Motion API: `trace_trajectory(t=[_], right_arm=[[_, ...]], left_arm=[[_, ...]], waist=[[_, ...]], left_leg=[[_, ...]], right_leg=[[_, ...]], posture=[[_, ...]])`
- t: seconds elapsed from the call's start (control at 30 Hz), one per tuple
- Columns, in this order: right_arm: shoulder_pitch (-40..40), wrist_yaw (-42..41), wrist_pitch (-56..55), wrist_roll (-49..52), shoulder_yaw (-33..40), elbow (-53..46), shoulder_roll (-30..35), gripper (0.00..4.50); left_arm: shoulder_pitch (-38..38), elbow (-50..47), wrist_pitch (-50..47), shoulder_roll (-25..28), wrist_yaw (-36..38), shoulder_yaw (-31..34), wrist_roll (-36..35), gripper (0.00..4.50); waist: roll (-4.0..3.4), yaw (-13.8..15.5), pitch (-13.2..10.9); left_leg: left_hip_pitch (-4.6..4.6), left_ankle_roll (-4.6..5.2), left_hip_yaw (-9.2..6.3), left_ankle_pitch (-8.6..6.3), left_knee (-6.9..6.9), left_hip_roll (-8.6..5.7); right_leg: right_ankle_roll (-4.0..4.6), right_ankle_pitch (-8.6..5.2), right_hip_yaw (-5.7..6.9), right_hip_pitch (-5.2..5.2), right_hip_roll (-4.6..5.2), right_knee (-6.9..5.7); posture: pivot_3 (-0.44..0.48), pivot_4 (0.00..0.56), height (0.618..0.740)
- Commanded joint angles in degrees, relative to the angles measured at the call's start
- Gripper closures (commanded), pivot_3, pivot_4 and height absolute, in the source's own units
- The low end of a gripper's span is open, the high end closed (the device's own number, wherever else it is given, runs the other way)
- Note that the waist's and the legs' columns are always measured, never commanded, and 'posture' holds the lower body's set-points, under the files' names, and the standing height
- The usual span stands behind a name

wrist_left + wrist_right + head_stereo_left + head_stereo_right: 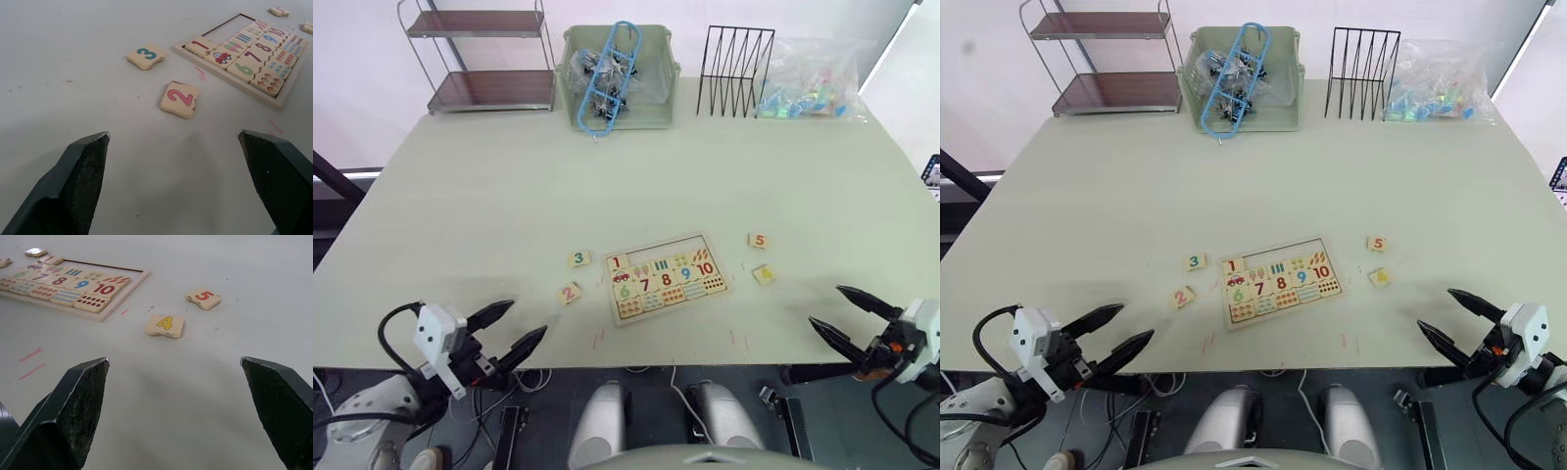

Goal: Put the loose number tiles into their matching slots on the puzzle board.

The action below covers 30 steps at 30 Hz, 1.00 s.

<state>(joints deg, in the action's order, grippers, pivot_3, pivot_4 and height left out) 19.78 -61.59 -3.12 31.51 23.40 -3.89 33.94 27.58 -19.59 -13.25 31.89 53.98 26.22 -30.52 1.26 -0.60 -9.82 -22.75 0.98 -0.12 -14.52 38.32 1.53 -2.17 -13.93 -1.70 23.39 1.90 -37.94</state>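
The puzzle board [666, 279] lies flat near the table's front edge. Its top row holds the red 1 tile [618, 262] at the left end, and the slots [671, 250] beside it are empty. To the board's left, the green 3 tile [578, 258] and the 2 tile [570, 292] lie loose. On its right lie the 5 tile [759, 240] and the yellow 4 tile [764, 274]. My left gripper [527, 318] hangs open, short of the 2 tile [180, 99]. My right gripper [824, 305] is open too, short of the 4 tile [165, 325]. Neither holds anything.
Along the back stand a wire shelf [489, 59], a green bin [651, 113] with a long blue frame, a black wire rack [734, 70] and a plastic bag [813, 83] of small parts. Both grippers hover at the table's front edge.
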Motion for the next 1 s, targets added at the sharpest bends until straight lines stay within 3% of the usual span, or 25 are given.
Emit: trace_trajectory(t=[0.03,1.0], right_arm=[[0.3,-0.6,-0.9,1.5,1.8,-1.5,0.2,0.0],[-0.4,-0.5,-1.2,1.6,1.0,-2.7,-1.1,0.0]], left_arm=[[-0.1,-0.3,1.5,0.1,-0.1,0.0,-0.1,0.07],[-0.3,3.3,7.0,0.3,1.1,-1.6,1.0,0.07]], waist=[[0.0,0.0,0.0],[0.0,0.0,0.0]], left_leg=[[0.0,0.0,0.0,0.0,0.0,0.0],[0.0,0.0,-0.01,0.0,0.0,0.01]], right_leg=[[0.0,0.0,-0.01,0.0,0.0,0.0],[-0.04,-0.03,0.0,0.0,0.01,0.01]], posture=[[0.0,0.15,0.739],[0.0,0.15,0.739]])
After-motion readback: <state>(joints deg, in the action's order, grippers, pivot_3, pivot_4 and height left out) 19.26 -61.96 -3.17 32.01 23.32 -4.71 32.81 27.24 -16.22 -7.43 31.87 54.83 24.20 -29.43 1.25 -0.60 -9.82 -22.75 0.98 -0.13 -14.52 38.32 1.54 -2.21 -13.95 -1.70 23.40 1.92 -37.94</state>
